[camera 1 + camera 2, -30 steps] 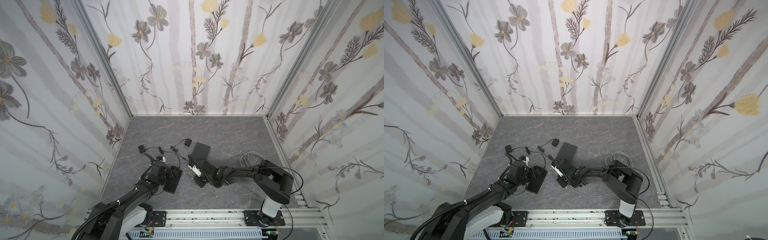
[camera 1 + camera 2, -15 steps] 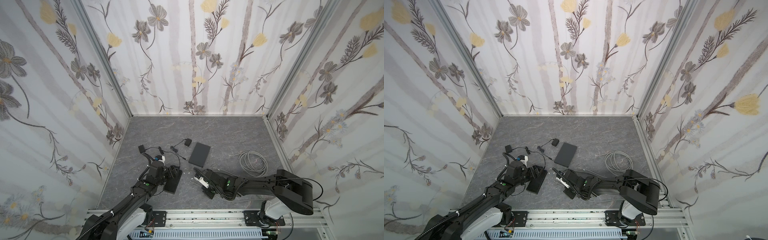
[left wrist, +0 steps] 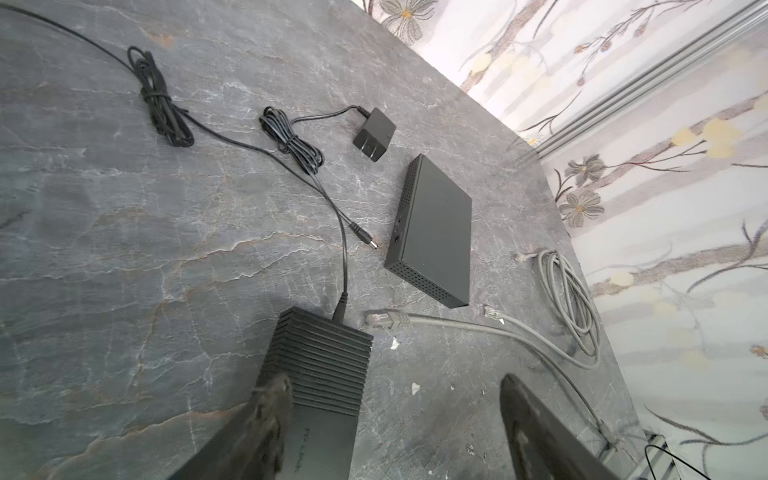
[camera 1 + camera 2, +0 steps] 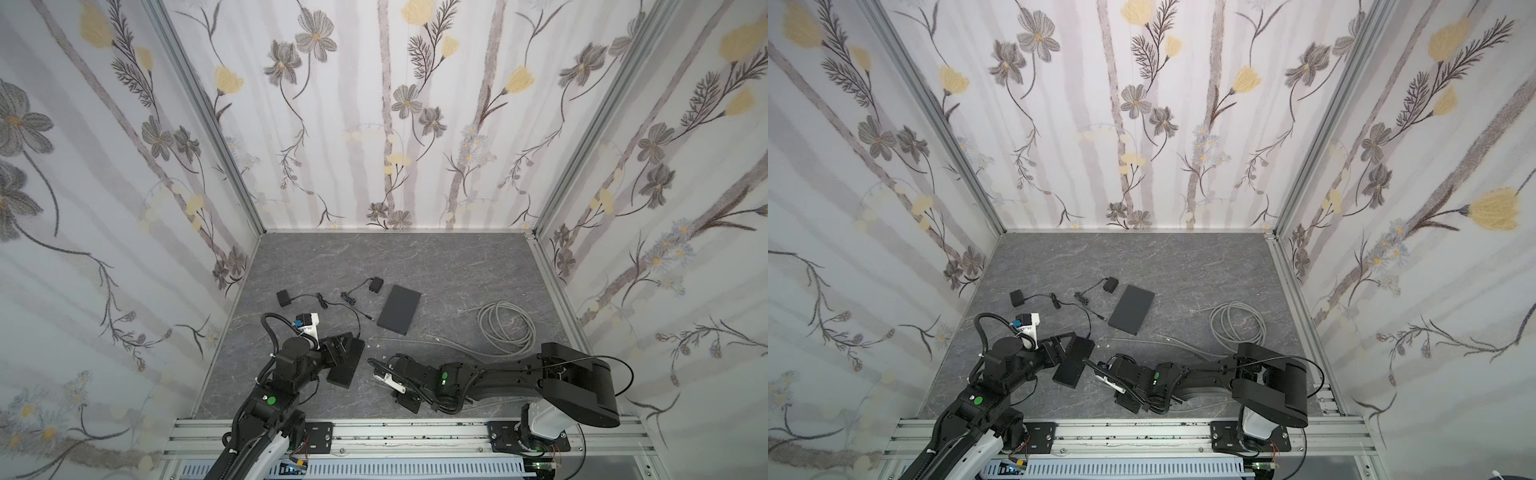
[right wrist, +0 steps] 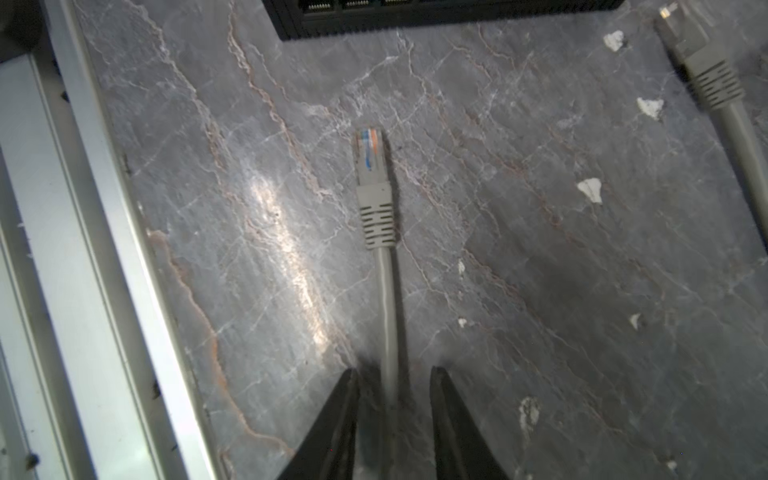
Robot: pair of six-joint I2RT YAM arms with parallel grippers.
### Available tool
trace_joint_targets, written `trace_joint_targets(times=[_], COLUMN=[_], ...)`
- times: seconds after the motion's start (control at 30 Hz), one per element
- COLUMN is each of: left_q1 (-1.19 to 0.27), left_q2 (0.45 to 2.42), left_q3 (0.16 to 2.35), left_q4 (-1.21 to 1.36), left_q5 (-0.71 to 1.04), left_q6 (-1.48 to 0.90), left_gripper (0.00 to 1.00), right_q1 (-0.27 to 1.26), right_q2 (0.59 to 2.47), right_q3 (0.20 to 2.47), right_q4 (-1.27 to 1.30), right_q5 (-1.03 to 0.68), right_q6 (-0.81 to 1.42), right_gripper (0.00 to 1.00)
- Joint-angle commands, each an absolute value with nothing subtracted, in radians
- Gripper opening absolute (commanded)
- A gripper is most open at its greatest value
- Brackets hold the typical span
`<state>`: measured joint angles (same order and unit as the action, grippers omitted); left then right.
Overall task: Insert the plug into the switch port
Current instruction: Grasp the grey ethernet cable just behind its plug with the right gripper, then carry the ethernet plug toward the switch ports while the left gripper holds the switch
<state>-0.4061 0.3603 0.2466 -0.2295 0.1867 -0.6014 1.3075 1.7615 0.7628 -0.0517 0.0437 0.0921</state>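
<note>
Plug lay flat on the table near its front edge. Its tip was aimed at the ports of the switch, with a stretch of table between them. Its grey cable passed between the jaws of the right gripper, which were narrowly parted with a gap on either side, gripping nothing. A second plug lay off to one side. The left gripper stood wide, one finger over the switch.
</note>
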Motion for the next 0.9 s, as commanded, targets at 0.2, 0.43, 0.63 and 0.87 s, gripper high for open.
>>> trace_joint_targets(times=[0.2,0.43,0.63,0.87], left_q1=[-0.409,-0.408,-0.409,-0.408], left_q2=[0.313,0.293,0.286,0.287], left_q3=[0.246,0.241,0.241,0.239], left_q4=[-0.284,-0.294,-0.294,-0.293], left_q5=[0.2,0.199,0.196,0.194], left_q6=[-0.531,-0.528,-0.522,-0.523], left_gripper=[0.8,0.79,0.79,0.8], right_q1=[1.303,1.291,1.29,1.29], right_q2=[1.868,1.913,1.948,1.958], right_q3=[0.941,0.97,0.96,0.953], right_q4=[-0.055,-0.088,-0.094,-0.087], right_q5=[-0.028,-0.007,-0.011,-0.013], right_q6=[0.036,0.025,0.02,0.025], right_gripper=[0.31,0.31,0.31,0.3])
